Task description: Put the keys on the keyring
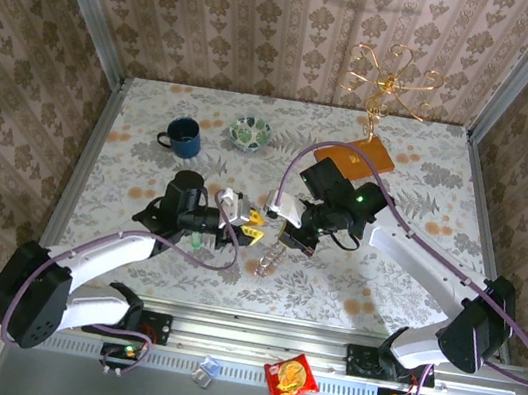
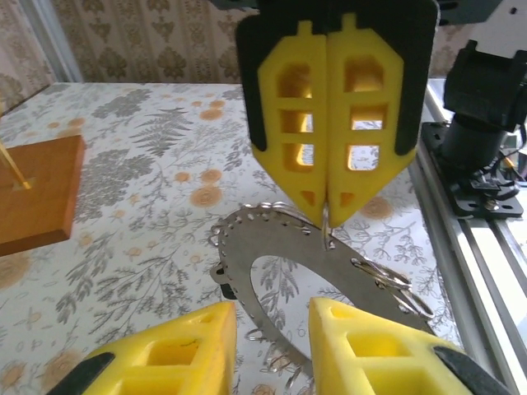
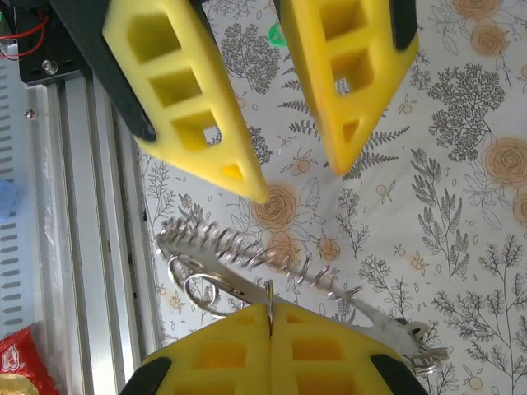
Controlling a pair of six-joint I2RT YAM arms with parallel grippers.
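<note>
R jaws: closed, pinching thin wire edge of keyring (image 2: 243, 247), ctr of frame. L jaws: apart, nothing gripped, pads (image 2: 173, 354) short of ring's near rim. Green-headed key (image 1: 196, 241): on counter (image 1: 428, 185) under L arm, left of ctr, apart from keyring.

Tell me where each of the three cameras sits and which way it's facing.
Top external: above and behind the robot, looking down on the table; left arm and right arm show, left pincer and right pincer meeting mid-table.
Left wrist: on the left arm, looking past its own yellow fingers at the right pincer shut on the keyring.
Right wrist: on the right arm, looking down past its own shut fingers at the keyring and the open left pincer.
Both wrist views share the keyring, from opposite sides.
</note>
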